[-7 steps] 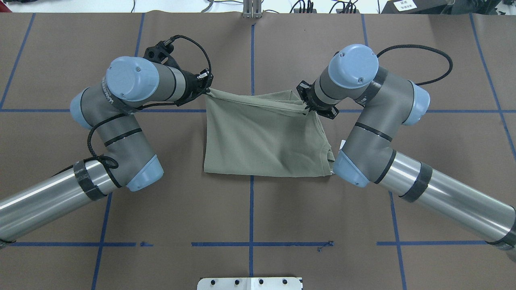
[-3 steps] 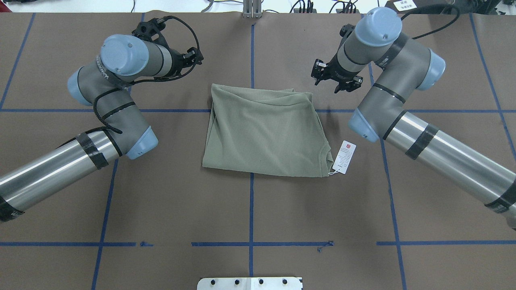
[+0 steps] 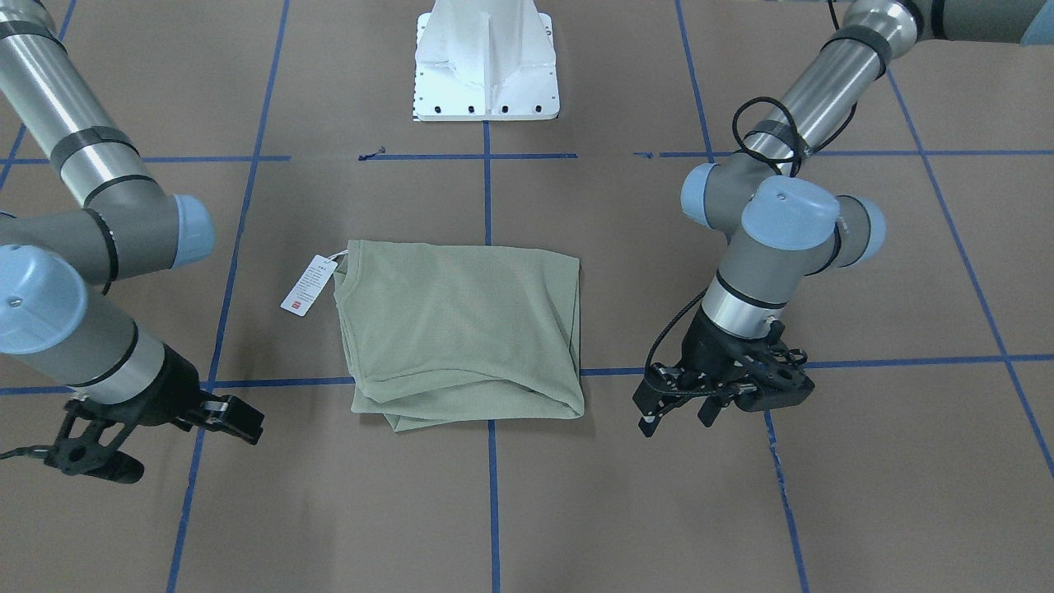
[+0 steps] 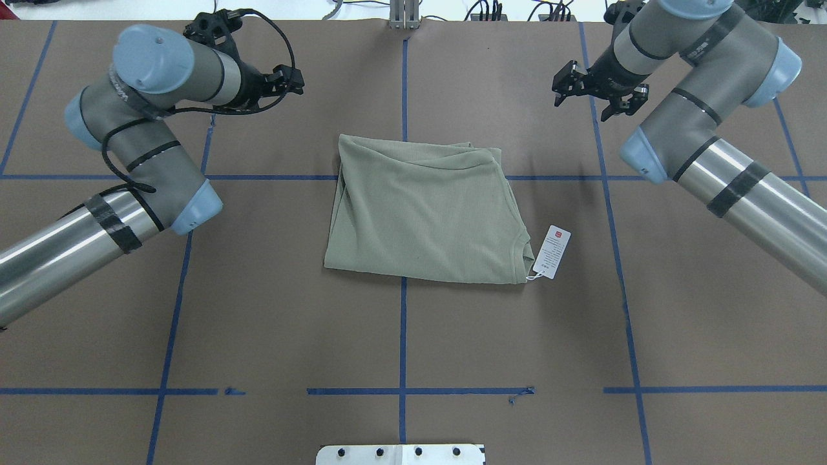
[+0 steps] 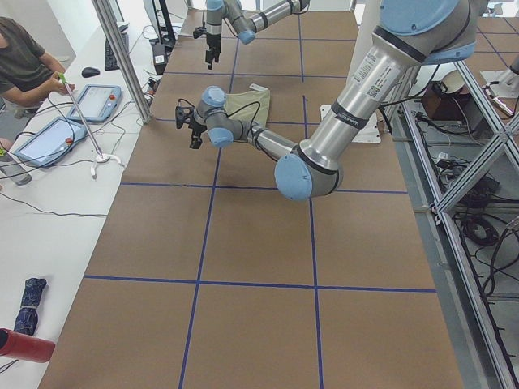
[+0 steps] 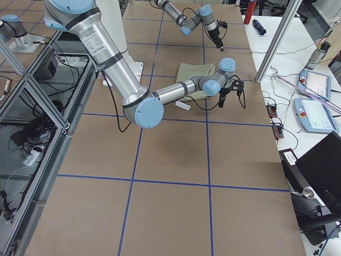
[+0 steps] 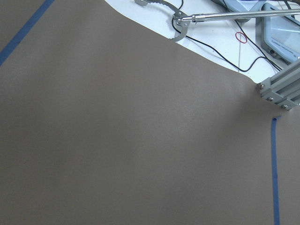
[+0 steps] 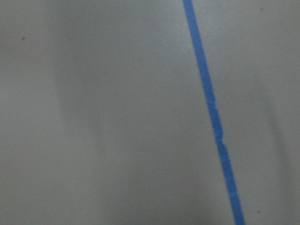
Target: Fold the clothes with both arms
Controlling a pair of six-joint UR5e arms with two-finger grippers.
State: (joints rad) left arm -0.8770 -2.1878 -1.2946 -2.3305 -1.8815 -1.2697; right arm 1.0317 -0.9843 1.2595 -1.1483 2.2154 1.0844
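Observation:
The sage-green shirt (image 4: pixel 426 213) lies folded into a rough square at the table's middle, also seen from the front (image 3: pixel 461 329). Its white hang tag (image 4: pixel 551 252) with a red mark sticks out at the near right corner. My left gripper (image 4: pixel 287 81) is open and empty, beyond and to the left of the shirt's far left corner; from the front it hovers just over the table (image 3: pixel 677 410). My right gripper (image 4: pixel 585 103) is open and empty too, apart from the shirt, beyond its far right corner. The right wrist view shows only brown table cover and blue tape.
Blue tape lines (image 4: pixel 402 336) grid the brown table cover. The white pedestal base (image 3: pixel 486 66) stands at the robot's side. Past the table's far edge are an aluminium post (image 4: pixel 404 16), cables, two pendants (image 5: pixel 97 101) and a seated person (image 5: pixel 24 65).
Both grippers let go of the shirt's far edge, opened and drew outward and farther away. The lifted edge dropped flat, and the right arm's retreat uncovered the hang tag.

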